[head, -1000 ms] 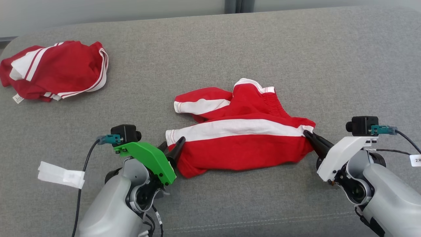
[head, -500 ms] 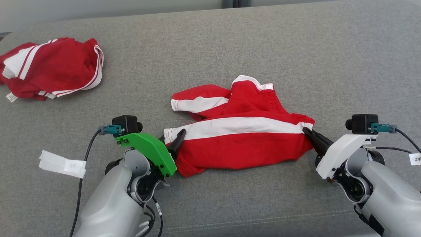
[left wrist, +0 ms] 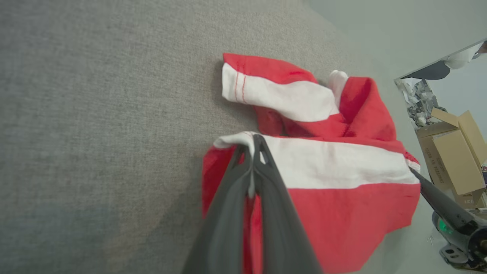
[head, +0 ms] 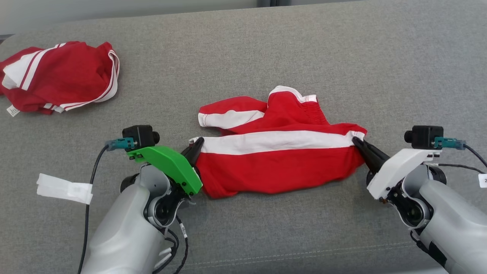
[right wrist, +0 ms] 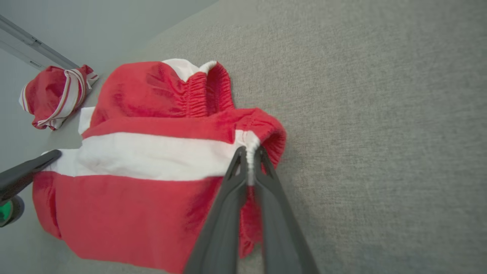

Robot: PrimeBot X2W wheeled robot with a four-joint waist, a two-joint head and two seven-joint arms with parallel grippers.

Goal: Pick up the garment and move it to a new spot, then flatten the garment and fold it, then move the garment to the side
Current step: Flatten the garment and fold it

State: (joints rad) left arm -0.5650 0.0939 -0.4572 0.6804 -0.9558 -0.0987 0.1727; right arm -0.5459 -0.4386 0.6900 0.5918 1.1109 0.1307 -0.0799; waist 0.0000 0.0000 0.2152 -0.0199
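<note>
The garment, red shorts with a broad white stripe, lies mid-way on the grey fabric surface, stretched between the left gripper, jaws pinched shut on its left hem, and the right gripper, jaws clamped on its gathered waistband. Well left of the garment lies a crumpled red-and-white cloth, and beyond its right end stand cardboard boxes. The garment's far leg is bunched and hard to read.
</note>
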